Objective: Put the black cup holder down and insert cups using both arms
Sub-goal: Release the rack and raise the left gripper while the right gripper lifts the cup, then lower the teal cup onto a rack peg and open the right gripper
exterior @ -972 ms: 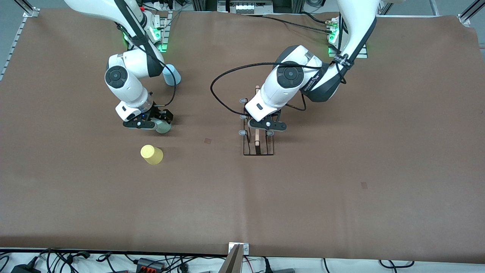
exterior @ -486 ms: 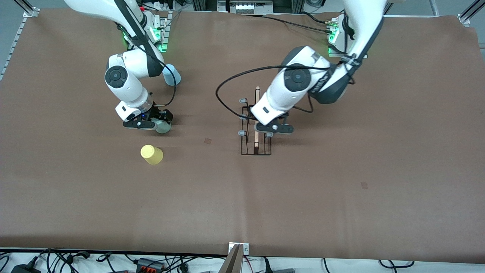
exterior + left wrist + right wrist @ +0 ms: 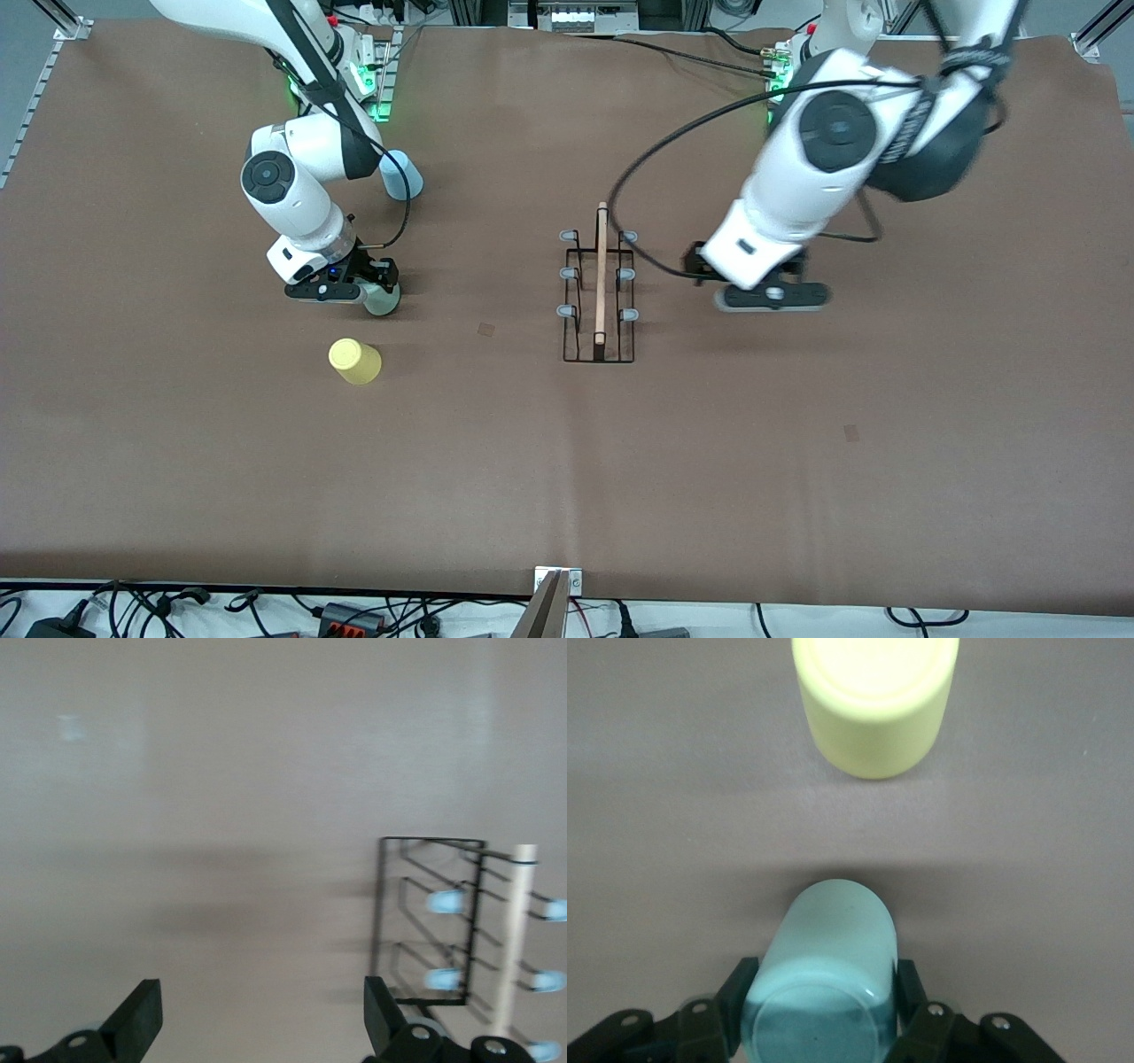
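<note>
The black cup holder (image 3: 599,292) stands on the brown table mat, its wooden rod along the top; it also shows in the left wrist view (image 3: 443,921). My left gripper (image 3: 769,299) is open and empty (image 3: 261,1023), over the mat beside the holder toward the left arm's end. My right gripper (image 3: 379,288) is shut on the mint green cup (image 3: 385,304), low by the mat; its fingers press both sides of that cup (image 3: 833,939). The yellow cup (image 3: 355,361) stands nearer to the front camera and shows in the right wrist view (image 3: 873,700). The light blue cup (image 3: 400,175) stands by the right arm's base.
A black cable (image 3: 673,133) loops from the left arm over the mat near the holder. Cables and plugs (image 3: 337,611) lie along the table's front edge.
My left gripper has let go of the holder's rod, opened, and swung away toward the left arm's end. The holder stays standing. The right gripper has barely moved.
</note>
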`<state>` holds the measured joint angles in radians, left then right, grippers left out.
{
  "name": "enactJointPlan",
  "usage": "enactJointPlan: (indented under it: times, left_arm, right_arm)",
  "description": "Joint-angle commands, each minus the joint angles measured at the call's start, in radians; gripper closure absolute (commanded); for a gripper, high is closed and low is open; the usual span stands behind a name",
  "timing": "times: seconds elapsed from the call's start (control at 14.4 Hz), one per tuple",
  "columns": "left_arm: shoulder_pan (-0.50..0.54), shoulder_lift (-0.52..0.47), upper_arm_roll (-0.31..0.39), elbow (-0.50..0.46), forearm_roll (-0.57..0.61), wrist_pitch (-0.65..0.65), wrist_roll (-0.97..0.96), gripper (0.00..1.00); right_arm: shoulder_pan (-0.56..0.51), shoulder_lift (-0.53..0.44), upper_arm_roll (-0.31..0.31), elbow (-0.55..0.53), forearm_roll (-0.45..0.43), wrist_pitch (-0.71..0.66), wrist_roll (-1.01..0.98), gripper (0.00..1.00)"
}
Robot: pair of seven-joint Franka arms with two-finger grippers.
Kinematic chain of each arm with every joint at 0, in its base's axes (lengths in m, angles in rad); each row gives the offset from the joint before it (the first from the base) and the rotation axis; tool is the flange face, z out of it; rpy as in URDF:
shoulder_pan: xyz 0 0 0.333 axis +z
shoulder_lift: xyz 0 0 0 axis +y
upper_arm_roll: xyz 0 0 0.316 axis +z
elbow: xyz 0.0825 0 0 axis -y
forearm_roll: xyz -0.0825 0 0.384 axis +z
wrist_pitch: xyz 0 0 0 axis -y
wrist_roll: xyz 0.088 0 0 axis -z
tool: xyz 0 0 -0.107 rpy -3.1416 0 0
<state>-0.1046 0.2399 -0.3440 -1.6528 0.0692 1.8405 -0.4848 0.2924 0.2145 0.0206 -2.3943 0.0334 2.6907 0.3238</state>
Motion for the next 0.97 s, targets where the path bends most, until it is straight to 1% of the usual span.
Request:
enactJointPlan:
  times: [0.0,0.07,0.21,0.28,0.35,0.42,0.49,0.56,0.62,0.69,0.76,0.83,0.9]
  left_arm:
    - [0.123,-0.072,-0.010,-0.019,0.015,-0.047,0.203,0.00]
    - [0.158,-0.091,-0.009,-0.019,0.015,-0.061,0.271,0.00]
    - [0.190,-0.114,-0.004,-0.016,0.015,-0.160,0.348,0.00]
    - [0.221,-0.126,-0.004,0.029,0.015,-0.240,0.371,0.00]
    - [0.242,-0.123,-0.004,0.100,0.012,-0.333,0.399,0.00]
    - [0.255,-0.123,-0.003,0.137,0.008,-0.416,0.437,0.00]
    - [0.256,-0.126,0.005,0.152,0.009,-0.469,0.475,0.00]
    - [0.247,-0.145,0.040,0.154,0.009,-0.478,0.511,0.00]
    - [0.240,-0.165,0.078,0.150,-0.011,-0.475,0.532,0.00]
    - [0.229,-0.174,0.142,0.140,-0.063,-0.474,0.543,0.00]
    - [0.176,-0.197,0.233,0.110,-0.118,-0.442,0.552,0.00]
    - [0.125,-0.236,0.287,0.046,-0.120,-0.366,0.546,0.00]
    - [0.115,-0.276,0.312,-0.016,-0.120,-0.274,0.539,0.00]
  right_arm:
    - [0.002,-0.148,-0.004,0.050,0.002,-0.218,-0.005,0.89]
    - [0.004,-0.182,-0.001,0.105,0.002,-0.341,0.024,0.89]
    - [0.011,-0.194,0.016,0.228,0.002,-0.518,0.116,0.89]
    - [0.026,-0.185,0.042,0.295,0.002,-0.579,0.194,0.89]
    - [0.048,-0.170,0.048,0.349,0.002,-0.610,0.268,0.89]
    - [0.080,-0.150,0.056,0.387,0.003,-0.623,0.341,0.89]
    - [0.120,-0.127,0.055,0.417,0.003,-0.620,0.395,0.89]
    - [0.164,-0.107,0.055,0.452,0.005,-0.620,0.449,0.91]
    - [0.186,-0.083,0.055,0.484,0.009,-0.612,0.504,0.91]
    - [0.209,-0.051,0.056,0.521,0.013,-0.609,0.552,0.91]
    - [0.244,-0.028,0.056,0.559,0.016,-0.608,0.610,0.91]
    - [0.276,0.000,0.056,0.589,0.017,-0.601,0.667,0.91]
    - [0.307,0.031,0.056,0.616,0.017,-0.585,0.720,0.91]
